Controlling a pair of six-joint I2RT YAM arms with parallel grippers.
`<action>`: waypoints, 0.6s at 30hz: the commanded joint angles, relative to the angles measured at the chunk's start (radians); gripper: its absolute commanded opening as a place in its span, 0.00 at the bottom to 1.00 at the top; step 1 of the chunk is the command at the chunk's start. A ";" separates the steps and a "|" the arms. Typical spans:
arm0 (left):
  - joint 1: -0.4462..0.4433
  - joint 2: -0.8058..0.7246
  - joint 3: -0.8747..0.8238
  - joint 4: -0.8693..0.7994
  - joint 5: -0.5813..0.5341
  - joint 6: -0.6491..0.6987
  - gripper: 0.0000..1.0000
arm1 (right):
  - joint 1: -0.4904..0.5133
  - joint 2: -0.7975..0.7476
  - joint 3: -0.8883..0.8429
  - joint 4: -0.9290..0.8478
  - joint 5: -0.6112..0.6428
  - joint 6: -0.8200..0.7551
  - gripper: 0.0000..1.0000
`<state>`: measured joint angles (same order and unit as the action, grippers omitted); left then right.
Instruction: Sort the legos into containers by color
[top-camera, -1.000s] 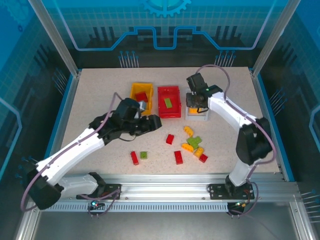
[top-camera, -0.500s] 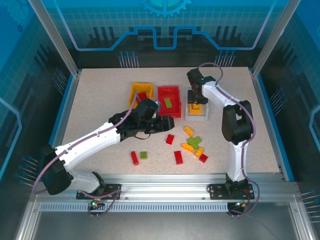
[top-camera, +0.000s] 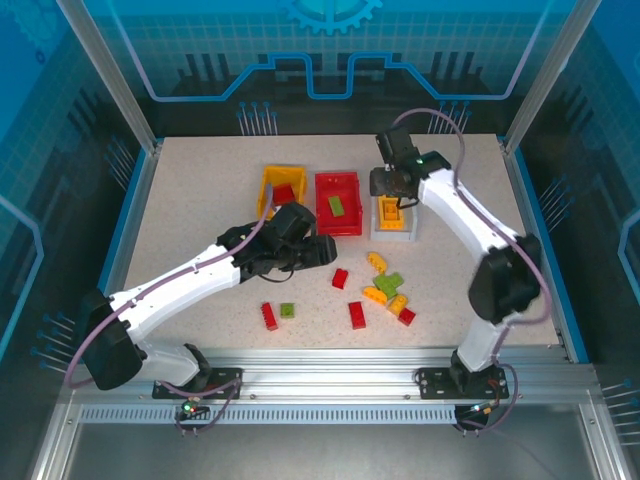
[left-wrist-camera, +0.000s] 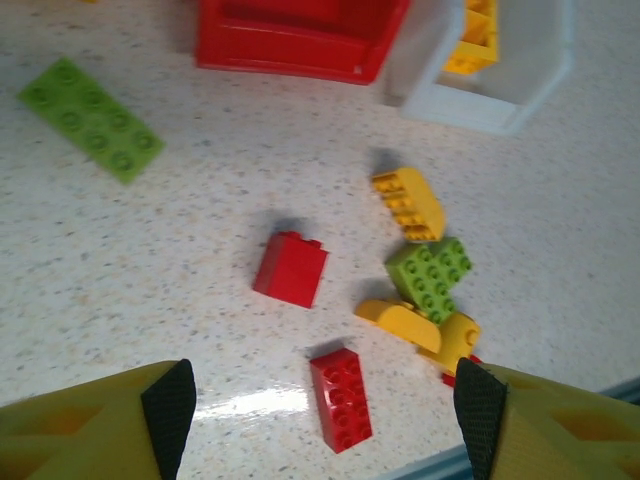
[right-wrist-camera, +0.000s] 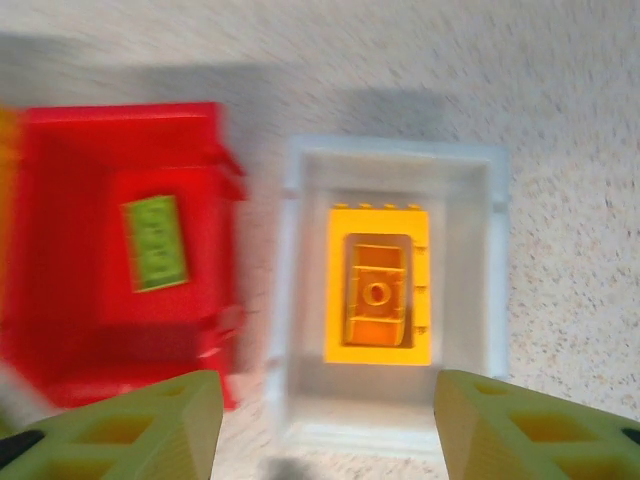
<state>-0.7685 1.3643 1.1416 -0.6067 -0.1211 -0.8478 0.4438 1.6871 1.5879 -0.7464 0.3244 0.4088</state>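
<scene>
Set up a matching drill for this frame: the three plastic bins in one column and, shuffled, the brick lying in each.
Bins:
1. yellow-orange plastic bin
2. red plastic bin
3. white translucent plastic bin

Contents:
a. holds a light green brick
b. holds a yellow-orange brick
c. holds a red brick

Pairs: 1-c, 2-a, 3-b.

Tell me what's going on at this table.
Two robot arms are sorting lego bricks into bins. The right gripper hovers open and empty above the white bin, which holds yellow bricks. The left gripper, also open, hangs over the loose bricks on the table, with a small red brick ahead of its fingers. The red bin holds a green brick; the yellow bin holds a red piece.
</scene>
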 joint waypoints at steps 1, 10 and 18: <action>0.053 0.025 -0.043 -0.050 -0.043 -0.091 0.73 | 0.111 -0.190 -0.200 0.128 -0.053 -0.049 0.61; 0.199 0.267 -0.003 0.018 0.027 -0.262 0.73 | 0.333 -0.627 -0.695 0.427 -0.254 0.022 0.78; 0.214 0.421 0.086 0.023 -0.046 -0.333 0.74 | 0.352 -0.748 -0.764 0.368 -0.241 0.066 0.80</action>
<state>-0.5678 1.7576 1.1870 -0.5930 -0.1291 -1.1286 0.7864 0.9630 0.8307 -0.4122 0.0959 0.4484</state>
